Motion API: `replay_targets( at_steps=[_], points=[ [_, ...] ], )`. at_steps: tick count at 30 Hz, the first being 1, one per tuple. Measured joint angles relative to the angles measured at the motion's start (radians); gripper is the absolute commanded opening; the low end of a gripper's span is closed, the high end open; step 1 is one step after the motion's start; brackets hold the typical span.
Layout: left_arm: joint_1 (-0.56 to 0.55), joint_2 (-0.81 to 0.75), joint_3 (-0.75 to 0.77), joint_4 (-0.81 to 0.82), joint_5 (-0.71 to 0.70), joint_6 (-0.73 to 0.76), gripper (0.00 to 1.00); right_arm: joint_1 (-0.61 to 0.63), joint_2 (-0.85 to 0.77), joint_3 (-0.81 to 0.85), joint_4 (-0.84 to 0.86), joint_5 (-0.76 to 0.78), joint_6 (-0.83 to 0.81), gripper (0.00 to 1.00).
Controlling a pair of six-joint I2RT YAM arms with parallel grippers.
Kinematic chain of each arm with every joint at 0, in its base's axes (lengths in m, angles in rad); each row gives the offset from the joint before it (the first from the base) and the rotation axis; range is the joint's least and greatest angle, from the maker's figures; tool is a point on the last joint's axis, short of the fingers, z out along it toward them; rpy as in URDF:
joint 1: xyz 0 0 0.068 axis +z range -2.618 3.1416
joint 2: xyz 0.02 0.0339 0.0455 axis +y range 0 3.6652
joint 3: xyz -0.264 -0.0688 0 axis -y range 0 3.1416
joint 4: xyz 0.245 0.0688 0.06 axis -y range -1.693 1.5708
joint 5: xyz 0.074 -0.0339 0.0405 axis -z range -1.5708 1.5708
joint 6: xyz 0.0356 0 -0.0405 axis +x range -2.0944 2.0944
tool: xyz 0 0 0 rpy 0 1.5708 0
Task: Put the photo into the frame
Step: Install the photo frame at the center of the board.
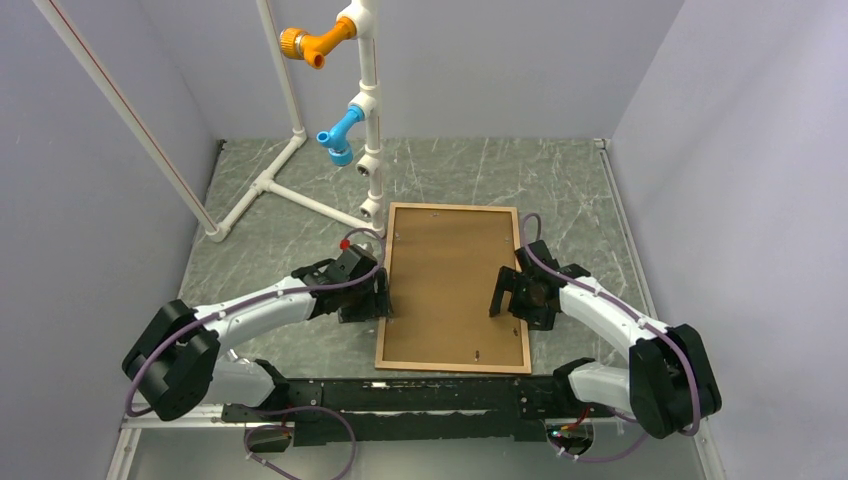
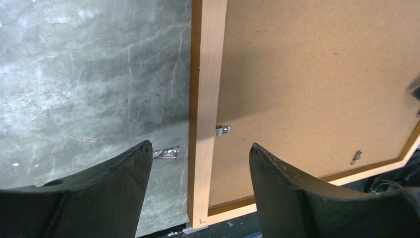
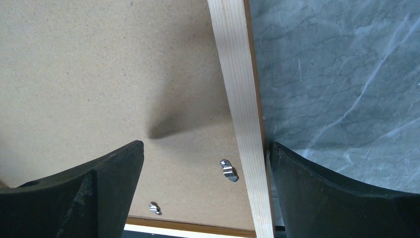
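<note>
One frame (image 1: 452,368) is counted, and one brown backing sheet (image 1: 450,280) within it. Two arms (image 1: 260,305) are seen, one gripper on each: the left gripper (image 2: 200,148) and the right gripper (image 3: 205,148). Two dark fingers (image 2: 99,198) are counted per gripper, four in all.

On the sheet, two metal clips (image 3: 228,170) are counted in the right wrist view. One rail clip (image 2: 223,130) and one small hanger (image 2: 355,157) are counted in the left wrist view. What may be one loose metal piece (image 2: 166,153) is seen on the one table (image 1: 560,190).

One white pipe stand (image 1: 366,60) is counted, with one orange nozzle (image 1: 315,45) and one blue nozzle (image 1: 340,130).
</note>
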Motion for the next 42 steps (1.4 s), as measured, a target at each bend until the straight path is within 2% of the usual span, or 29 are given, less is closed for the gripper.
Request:
replay_targets(
  at_steps=[4, 12, 15, 27, 33, 36, 38, 42],
  points=[
    [0.016, -0.009, -0.012, 0.033, 0.043, 0.001, 0.75, 0.04, 0.001, 0.002, 0.0, 0.013, 0.005, 0.99],
    [0.019, -0.003, -0.013, 0.035, 0.061, 0.008, 0.76, 0.237, 0.05, 0.031, -0.03, 0.098, 0.058, 0.96],
    [0.019, 0.008, -0.013, 0.025, 0.058, 0.008, 0.75, 0.266, 0.05, 0.036, -0.042, 0.132, 0.083, 0.94],
    [0.019, 0.051, -0.012, 0.009, 0.051, 0.013, 0.75, 0.288, -0.075, 0.037, -0.164, 0.181, 0.139, 0.88],
    [0.019, 0.052, -0.012, 0.01, 0.051, 0.025, 0.75, 0.288, -0.079, 0.035, -0.186, 0.185, 0.147, 0.82],
    [0.019, 0.053, -0.012, 0.01, 0.051, 0.026, 0.75, 0.288, -0.076, 0.035, -0.186, 0.192, 0.149, 0.78],
    [0.019, 0.054, -0.012, 0.01, 0.051, 0.027, 0.75, 0.288, -0.068, 0.035, -0.186, 0.201, 0.151, 0.71],
    [0.019, 0.054, -0.011, 0.01, 0.051, 0.03, 0.75, 0.287, -0.037, 0.035, -0.184, 0.207, 0.152, 0.7]
  ],
)
